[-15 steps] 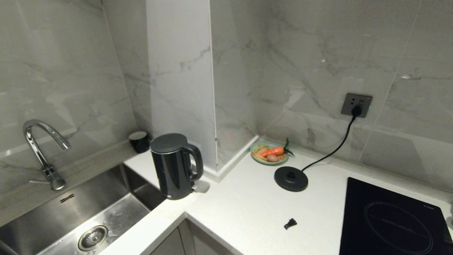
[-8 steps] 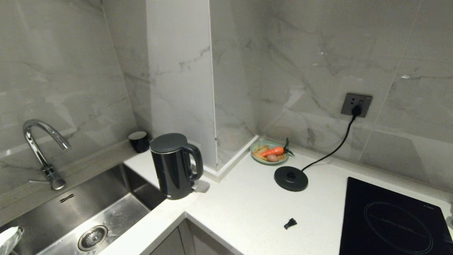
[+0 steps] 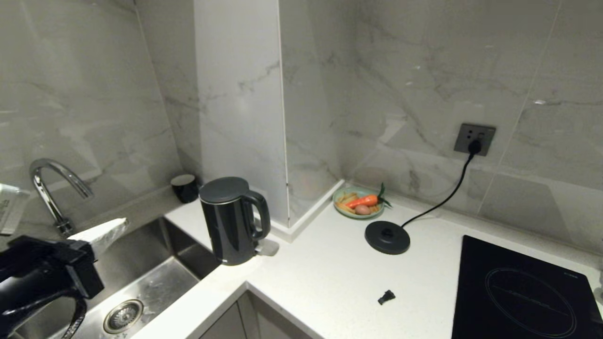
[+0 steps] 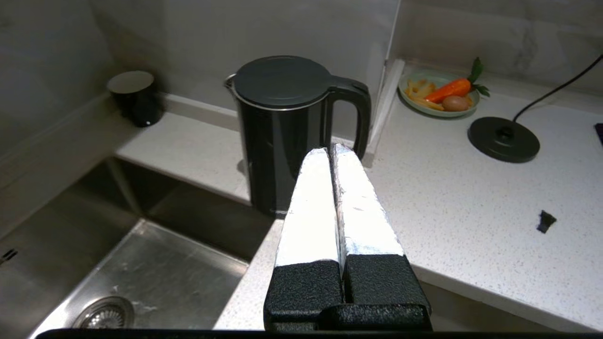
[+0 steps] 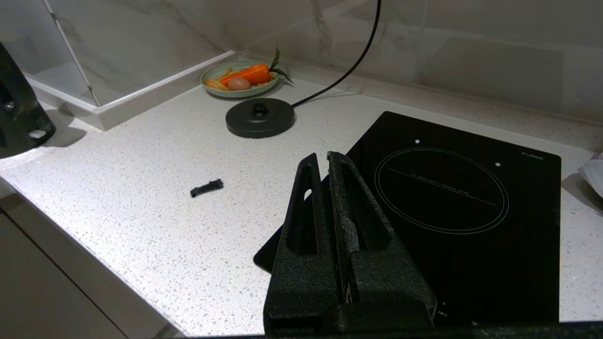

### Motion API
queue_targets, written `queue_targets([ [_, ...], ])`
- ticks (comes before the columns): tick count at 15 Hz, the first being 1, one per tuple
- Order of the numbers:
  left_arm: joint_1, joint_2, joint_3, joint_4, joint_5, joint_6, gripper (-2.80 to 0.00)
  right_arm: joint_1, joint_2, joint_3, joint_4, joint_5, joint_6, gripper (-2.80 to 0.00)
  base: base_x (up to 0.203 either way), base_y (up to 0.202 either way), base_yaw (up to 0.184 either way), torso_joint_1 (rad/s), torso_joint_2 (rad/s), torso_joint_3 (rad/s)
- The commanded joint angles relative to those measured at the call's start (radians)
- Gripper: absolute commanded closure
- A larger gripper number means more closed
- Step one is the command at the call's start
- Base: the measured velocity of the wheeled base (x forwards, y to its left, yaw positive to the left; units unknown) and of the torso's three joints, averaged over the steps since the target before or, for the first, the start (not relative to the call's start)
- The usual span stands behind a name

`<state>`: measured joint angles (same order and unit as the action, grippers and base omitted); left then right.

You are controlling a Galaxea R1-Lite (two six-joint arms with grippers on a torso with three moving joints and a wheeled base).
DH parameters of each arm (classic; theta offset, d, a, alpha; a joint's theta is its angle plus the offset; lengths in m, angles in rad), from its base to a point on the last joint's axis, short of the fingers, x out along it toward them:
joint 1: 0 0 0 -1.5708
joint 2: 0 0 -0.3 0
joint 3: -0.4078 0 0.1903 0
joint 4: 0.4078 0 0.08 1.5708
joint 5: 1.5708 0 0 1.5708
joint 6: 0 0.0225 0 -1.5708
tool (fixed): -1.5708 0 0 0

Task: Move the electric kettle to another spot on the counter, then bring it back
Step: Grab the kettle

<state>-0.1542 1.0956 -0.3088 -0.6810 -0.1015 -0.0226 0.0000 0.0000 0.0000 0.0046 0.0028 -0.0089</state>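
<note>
My left gripper (image 4: 332, 149), fingers pressed together, empty, hangs over sink (image 3: 141, 282). Electric kettle (image 3: 231, 221) upright on surface (image 3: 330, 268) straight ahead, handle (image 4: 355, 115) toward hob side. Left arm nearer; right gripper (image 5: 325, 160) closed, empty, above induction hob (image 5: 471, 197).

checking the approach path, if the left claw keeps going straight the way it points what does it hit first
Most likely the kettle: the shut left claw points at its body near the handle, from above the sink. Nothing shows between them, though depth is hard to judge.

Grey marble wall tiles (image 3: 414, 84)
</note>
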Motion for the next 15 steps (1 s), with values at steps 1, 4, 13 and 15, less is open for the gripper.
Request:
queue_targets([
  [1,-0.069,0.207,-0.053,-0.026,0.038,-0.008,0.0,0.0,0.0,0.0,0.0,0.0,0.0,0.0,0.0,0.0,0.0,0.0,0.0,0.0],
  [4,-0.158,0.377,-0.081,-0.192,0.097,-0.021,0.0,0.0,0.0,0.0,0.0,0.0,0.0,0.0,0.0,0.0,0.0,0.0,0.0,0.0],
  [13,-0.265,0.731,-0.183,-0.489,0.192,-0.042,0.0,0.0,0.0,0.0,0.0,0.0,0.0,0.0,0.0,0.0,0.0,0.0,0.0,0.0],
  [15,-0.272,0.781,-0.163,-0.552,0.188,-0.04,0.0,0.0,0.0,0.0,0.0,0.0,0.0,0.0,0.0,0.0,0.0,0.0,0.0,0.0],
])
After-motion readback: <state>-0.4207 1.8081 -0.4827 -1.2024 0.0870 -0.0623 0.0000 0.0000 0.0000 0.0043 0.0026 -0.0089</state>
